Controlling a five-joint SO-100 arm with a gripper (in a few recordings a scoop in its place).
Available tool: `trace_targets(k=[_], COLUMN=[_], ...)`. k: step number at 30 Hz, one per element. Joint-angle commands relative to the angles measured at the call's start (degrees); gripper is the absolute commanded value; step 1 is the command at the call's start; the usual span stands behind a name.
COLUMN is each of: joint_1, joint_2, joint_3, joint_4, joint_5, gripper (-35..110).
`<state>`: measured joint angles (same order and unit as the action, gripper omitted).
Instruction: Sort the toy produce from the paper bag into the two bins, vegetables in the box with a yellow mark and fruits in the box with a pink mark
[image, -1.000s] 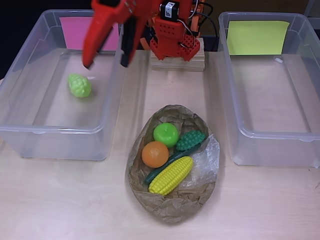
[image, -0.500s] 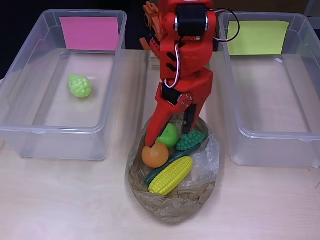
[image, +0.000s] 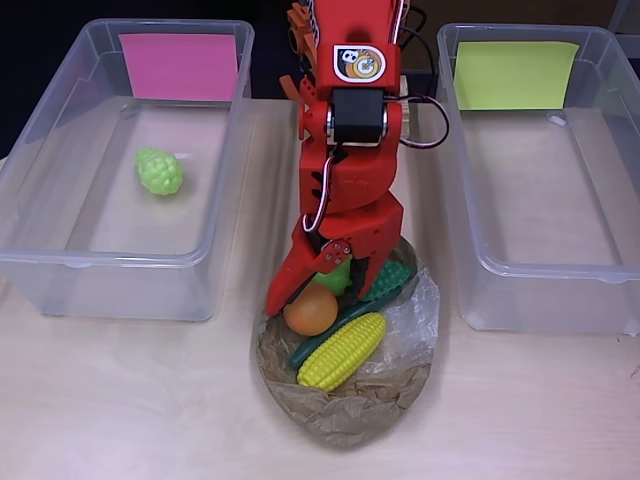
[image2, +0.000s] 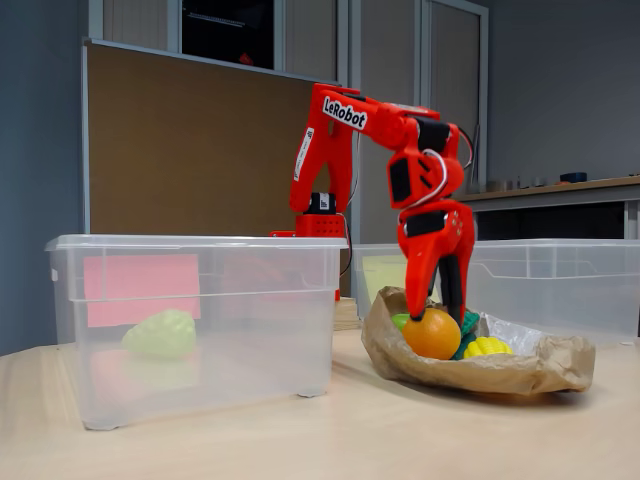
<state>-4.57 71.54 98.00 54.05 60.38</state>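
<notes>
Corn lies nearest us in the overhead view, yellow, at the front of the crumpled paper bag on the tabletop. Just behind it we see an orange and, to its right, a dark green vegetable partly under the arm. Over these the red gripper reaches down into the bag, its fingers spread to either side of the orange; we cannot tell whether they touch it. In the fixed view the gripper stands just over the orange.

Farther back, the clear bin with the pink mark sits left of the bag and holds a light green bumpy fruit on its floor. The bin with the yellow mark sits to the right.
</notes>
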Motion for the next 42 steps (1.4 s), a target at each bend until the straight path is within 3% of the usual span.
trace_targets(k=[1, 10, 17, 30, 36, 42], joint_1=[0.6, 1.2, 1.1, 2.9, 9.8, 26.8], joint_2=[-0.8, -2.9, -1.9, 9.3, 23.3, 38.0], joint_3=[0.1, -2.0, -8.1, -26.8, -24.0, -10.5], joint_4=[-1.1, 0.9, 5.6, 28.3, 34.5, 39.1], joint_5=[1.3, -2.6, -13.9, -31.1, -33.8, -31.9], gripper=[42, 34, 30, 30, 32, 33])
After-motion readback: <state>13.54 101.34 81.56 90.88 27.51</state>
